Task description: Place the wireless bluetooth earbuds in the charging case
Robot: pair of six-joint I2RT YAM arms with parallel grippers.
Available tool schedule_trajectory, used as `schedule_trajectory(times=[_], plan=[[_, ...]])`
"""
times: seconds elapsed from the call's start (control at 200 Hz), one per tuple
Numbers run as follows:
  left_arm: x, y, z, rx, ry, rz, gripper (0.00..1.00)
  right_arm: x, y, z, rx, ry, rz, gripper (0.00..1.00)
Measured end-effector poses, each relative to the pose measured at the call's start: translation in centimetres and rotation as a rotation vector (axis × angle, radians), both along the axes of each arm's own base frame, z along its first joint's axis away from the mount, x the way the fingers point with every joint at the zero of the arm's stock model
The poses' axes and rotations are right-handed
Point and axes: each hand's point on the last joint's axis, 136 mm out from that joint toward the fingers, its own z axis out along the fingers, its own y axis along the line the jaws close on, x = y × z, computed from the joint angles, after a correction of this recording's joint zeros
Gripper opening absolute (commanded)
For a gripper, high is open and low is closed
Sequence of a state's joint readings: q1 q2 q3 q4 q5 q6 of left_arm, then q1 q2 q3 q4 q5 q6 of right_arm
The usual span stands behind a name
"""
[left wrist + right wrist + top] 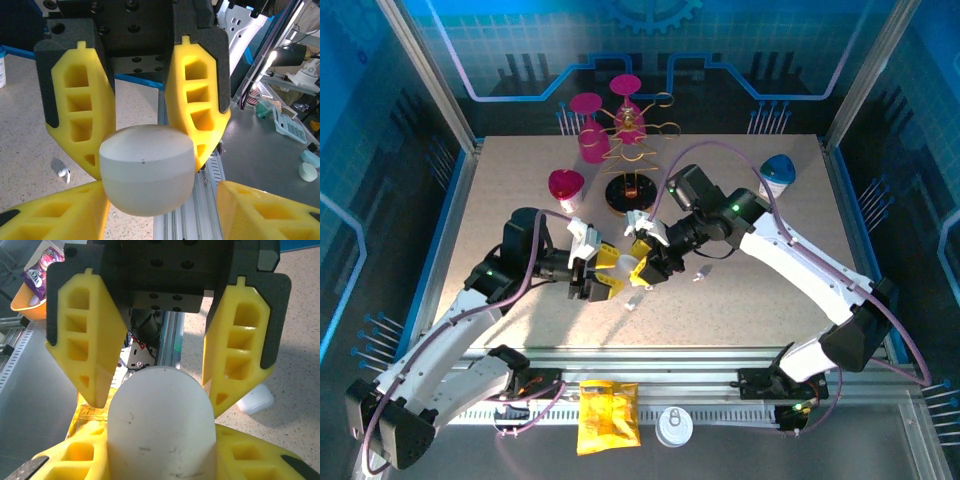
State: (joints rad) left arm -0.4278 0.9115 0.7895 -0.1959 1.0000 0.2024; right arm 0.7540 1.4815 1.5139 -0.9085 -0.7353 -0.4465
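Right claw gripping the white charging case (162,440), mid-frame from above.
My right claw (159,402) is pinching the case, with my left claw still part open at the opposite end. Its lid is looking closed, and an earbud (62,171) is lying on the table (25,125), lower left. I judge opening and inserting are both waiting.

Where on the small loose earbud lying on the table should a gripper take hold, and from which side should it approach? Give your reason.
Grip the earbud across its narrow width, coming straight down from above. It lies flat on the table with bare surface around it, so open jaws can probably straddle it; a sideways approach would likely just push it along.
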Motion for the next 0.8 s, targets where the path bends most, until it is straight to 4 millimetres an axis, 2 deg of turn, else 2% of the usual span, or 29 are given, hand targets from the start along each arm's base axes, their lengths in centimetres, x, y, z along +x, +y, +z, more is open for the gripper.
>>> schedule_trajectory(times=[0.195, 0.255, 0.49, 0.8], plan=[[0.16, -0.07, 0.02, -0.002, 0.016, 0.004, 0.55, -0.03, -0.03, -0.03, -0.002, 0.001, 0.000, 0.21], [0.16, -0.07, 0.02, -0.003, 0.016, 0.004, 0.60, -0.05, -0.03, -0.04, -0.003, 0.002, 0.000, 0.21], [0.24, -0.10, 0.11, -0.005, 0.019, 0.009, 0.60, 0.07, -0.01, -0.16, -0.013, -0.011, -0.006, 0.21], [0.55, -0.16, 0.03, -0.004, 0.034, 0.020, 0.52, -0.08, 0.05, -0.45, -0.031, -0.021, -0.007, 0.21]])
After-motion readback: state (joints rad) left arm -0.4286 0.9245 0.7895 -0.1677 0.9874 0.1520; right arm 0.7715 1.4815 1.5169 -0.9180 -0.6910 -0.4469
